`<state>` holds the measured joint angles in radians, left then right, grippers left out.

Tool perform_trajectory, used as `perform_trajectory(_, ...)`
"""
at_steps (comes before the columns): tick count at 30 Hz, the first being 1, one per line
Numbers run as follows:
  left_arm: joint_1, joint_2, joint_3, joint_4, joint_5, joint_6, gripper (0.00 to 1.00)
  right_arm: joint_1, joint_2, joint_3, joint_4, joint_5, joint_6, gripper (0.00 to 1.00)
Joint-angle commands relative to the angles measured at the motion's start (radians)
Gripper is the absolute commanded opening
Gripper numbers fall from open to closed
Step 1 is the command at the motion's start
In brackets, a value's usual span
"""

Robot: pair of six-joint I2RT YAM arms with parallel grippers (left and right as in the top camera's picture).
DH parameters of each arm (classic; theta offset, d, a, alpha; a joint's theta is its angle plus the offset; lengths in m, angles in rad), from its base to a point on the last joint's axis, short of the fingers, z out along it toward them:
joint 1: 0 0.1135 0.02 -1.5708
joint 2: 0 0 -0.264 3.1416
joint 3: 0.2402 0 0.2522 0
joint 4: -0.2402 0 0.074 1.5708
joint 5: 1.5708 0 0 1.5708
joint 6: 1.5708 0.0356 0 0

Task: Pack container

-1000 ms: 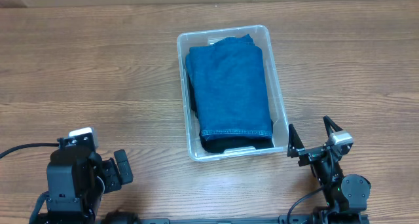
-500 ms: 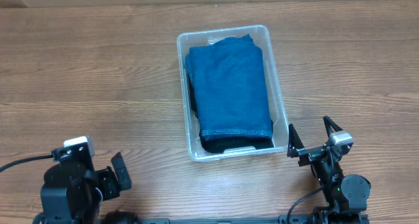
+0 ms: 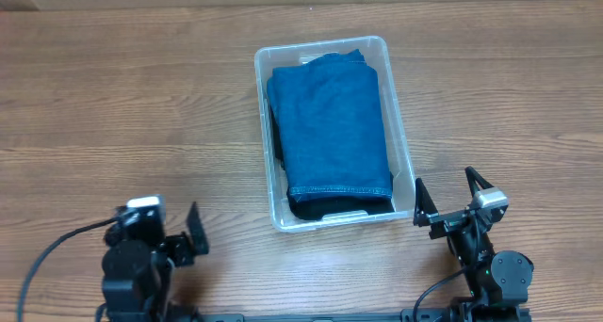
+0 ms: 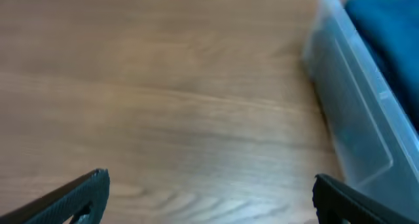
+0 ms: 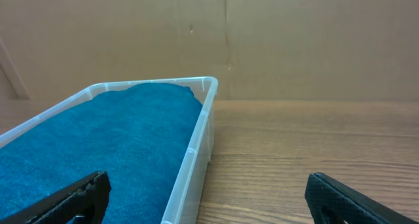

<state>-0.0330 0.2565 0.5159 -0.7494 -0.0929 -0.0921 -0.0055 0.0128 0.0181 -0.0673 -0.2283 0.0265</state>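
Note:
The clear plastic container (image 3: 320, 44) stands in the middle of the wooden table. A folded blue denim cloth (image 3: 330, 129) fills it, with a dark cloth under its near end. My left gripper (image 3: 162, 235) is open and empty, low at the front left, well left of the container. In the left wrist view its fingers (image 4: 209, 198) frame bare wood, with the container's wall (image 4: 353, 106) and the blue cloth (image 4: 386, 27) at the right. My right gripper (image 3: 448, 198) is open and empty just off the container's near right corner. Its wrist view (image 5: 209, 198) shows the container's rim (image 5: 196, 139) and the cloth (image 5: 98, 139).
A brown cardboard wall (image 5: 262, 40) runs along the far side of the table. A black cable (image 3: 57, 247) trails from the left arm at the front left. Bare wood lies on both sides of the container.
My left arm has moved right along the table's front toward the container, gripper still open. The right arm, the container and the cloth have not moved.

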Motion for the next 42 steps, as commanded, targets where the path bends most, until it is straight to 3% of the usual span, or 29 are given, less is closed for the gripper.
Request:
perform_trajectory(1,-0.006,-0.105,-0.188,0.240,0.098,0.171,1.00,0.006,-0.008,-0.010,0.006,0.011,0.003,1.00)
perform_trajectory(4,-0.007,-0.180,-0.341,0.459,0.117,0.171,1.00,0.006,-0.008,-0.010,0.006,0.011,0.003,1.00)
perform_trajectory(9,-0.006,-0.246,-0.512,0.695,0.139,0.166,1.00,0.006,-0.008,-0.010,0.006,0.011,0.003,1.00)
perform_trajectory(42,-0.006,-0.252,-0.511,0.676,0.135,0.164,1.00,0.006,-0.008,-0.010,0.006,0.011,0.003,1.00)
